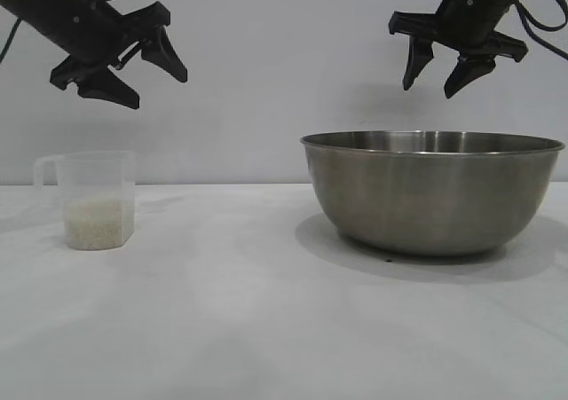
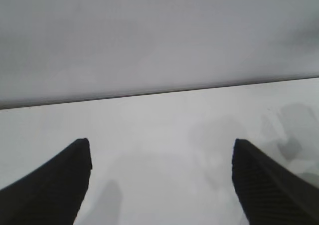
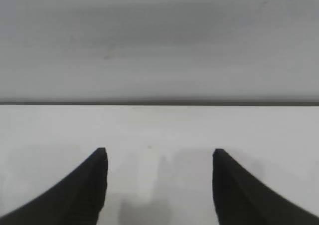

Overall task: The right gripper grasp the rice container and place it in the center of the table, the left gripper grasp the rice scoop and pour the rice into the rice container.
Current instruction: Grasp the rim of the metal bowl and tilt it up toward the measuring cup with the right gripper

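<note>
The rice container [image 1: 432, 191], a big steel bowl, stands on the white table [image 1: 266, 329] at the right. The rice scoop [image 1: 91, 200], a clear plastic cup with its handle to the left, stands at the left with the rice [image 1: 96, 222] filling its lower part. My left gripper [image 1: 158, 85] hangs open above and slightly right of the scoop, holding nothing. High above the bowl's rim my right gripper [image 1: 429, 84] is open and empty too. Both wrist views show only bare table between the spread fingertips of the left gripper [image 2: 162, 147] and the right gripper [image 3: 159, 155].
A plain pale wall [image 1: 284, 63] closes the back of the table. Free tabletop lies between the scoop and the bowl and all along the front.
</note>
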Robot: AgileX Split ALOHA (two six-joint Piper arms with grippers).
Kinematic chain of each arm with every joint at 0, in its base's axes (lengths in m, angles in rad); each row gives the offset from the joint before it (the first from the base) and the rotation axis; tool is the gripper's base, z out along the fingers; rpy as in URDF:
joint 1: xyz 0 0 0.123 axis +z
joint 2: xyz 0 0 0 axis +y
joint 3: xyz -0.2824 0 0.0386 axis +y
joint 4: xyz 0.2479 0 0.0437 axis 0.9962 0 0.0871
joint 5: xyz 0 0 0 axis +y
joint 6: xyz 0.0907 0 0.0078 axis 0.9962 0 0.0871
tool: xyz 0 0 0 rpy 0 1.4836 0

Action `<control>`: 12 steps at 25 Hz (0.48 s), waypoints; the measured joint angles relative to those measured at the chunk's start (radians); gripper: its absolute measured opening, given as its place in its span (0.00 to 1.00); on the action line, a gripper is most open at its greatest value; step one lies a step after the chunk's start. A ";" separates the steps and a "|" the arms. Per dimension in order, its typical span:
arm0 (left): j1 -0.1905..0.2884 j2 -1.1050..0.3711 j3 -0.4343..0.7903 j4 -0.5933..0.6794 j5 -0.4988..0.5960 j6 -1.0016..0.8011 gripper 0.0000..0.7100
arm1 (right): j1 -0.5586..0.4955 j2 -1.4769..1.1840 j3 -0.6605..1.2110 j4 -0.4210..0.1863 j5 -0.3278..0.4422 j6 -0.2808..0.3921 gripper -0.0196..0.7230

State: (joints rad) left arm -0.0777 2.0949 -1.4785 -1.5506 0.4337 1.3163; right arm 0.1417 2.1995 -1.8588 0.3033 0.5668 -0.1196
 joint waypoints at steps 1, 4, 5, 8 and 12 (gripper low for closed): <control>0.000 0.000 0.000 0.000 0.000 0.000 0.72 | 0.000 0.000 0.000 0.000 0.000 0.000 0.55; 0.000 0.000 0.000 0.000 0.000 0.000 0.72 | 0.000 0.000 0.000 0.000 0.000 0.000 0.55; 0.000 0.000 0.000 0.000 0.001 0.000 0.72 | 0.000 0.000 0.000 0.000 0.000 0.000 0.55; 0.000 0.000 0.000 0.000 0.001 0.003 0.72 | 0.000 0.000 0.000 0.000 0.000 0.000 0.55; 0.000 0.000 0.000 0.000 0.001 0.003 0.72 | 0.000 0.000 0.000 0.000 0.016 -0.020 0.55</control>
State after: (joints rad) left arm -0.0777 2.0949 -1.4785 -1.5506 0.4350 1.3189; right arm 0.1417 2.1995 -1.8588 0.3033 0.5826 -0.1392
